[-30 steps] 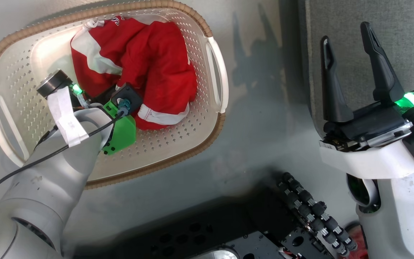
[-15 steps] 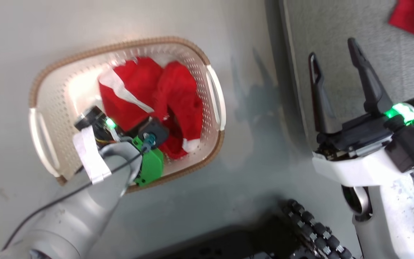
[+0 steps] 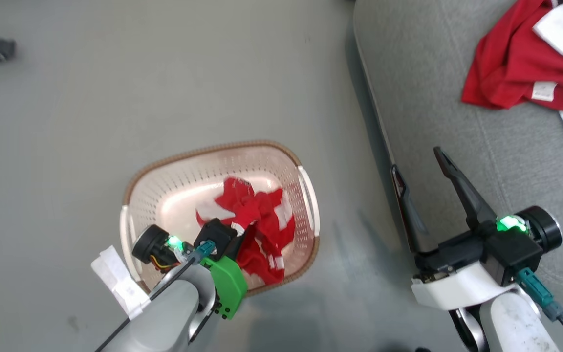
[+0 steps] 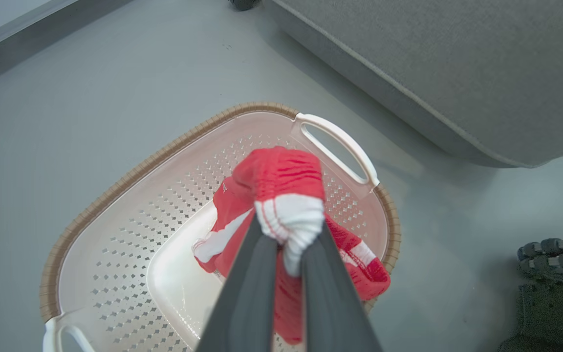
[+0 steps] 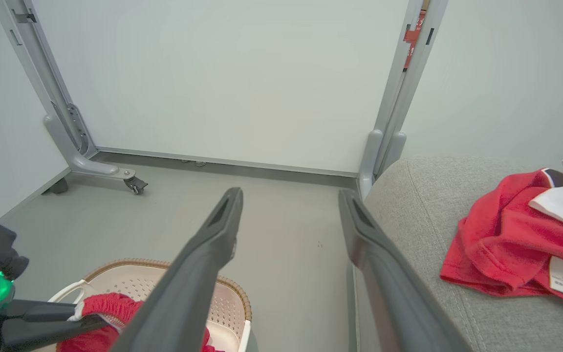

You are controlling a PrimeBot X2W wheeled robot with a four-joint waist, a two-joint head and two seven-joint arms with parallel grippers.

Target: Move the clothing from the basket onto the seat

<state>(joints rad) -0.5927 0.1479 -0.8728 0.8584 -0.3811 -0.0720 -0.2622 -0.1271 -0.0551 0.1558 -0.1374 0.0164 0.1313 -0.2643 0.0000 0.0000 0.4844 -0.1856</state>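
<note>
Since a second ago the red jersey (image 4: 281, 186) has gone from a broad heap spread over the basket's bottom to a narrow bunch drawn up at one point. Your head camera has also pulled back, so the basket looks smaller and more of the seat shows. You now have that jersey pinched by its ribbed white-and-red cuff in the left gripper (image 4: 289, 234), whose two fingers are clamped tight on the cloth with almost no gap between them. The rest of the garment hangs down from the grip into the basket (image 3: 188, 155); you cannot tell whether its lowest folds touch the perforated bottom.

The basket sits on the grey floor (image 3: 115, 88), just left of the seat (image 3: 438, 107) and apart from it, with one white handle (image 4: 340, 142) on the side facing the seat. On the seat's far right lies the second jersey (image 3: 506, 73), crumpled, red with white panels, a small white label (image 3: 544, 91) turned up on its near edge.

Your right gripper (image 3: 416, 159) hangs over the seat's left edge, jaws spread wide and holding nothing, fingers pointing toward the far wall. Beyond the basket, at the far side of the floor, the right wrist view shows a grey metal frame (image 5: 61, 122) on casters standing against a pale wall (image 5: 223, 78).
</note>
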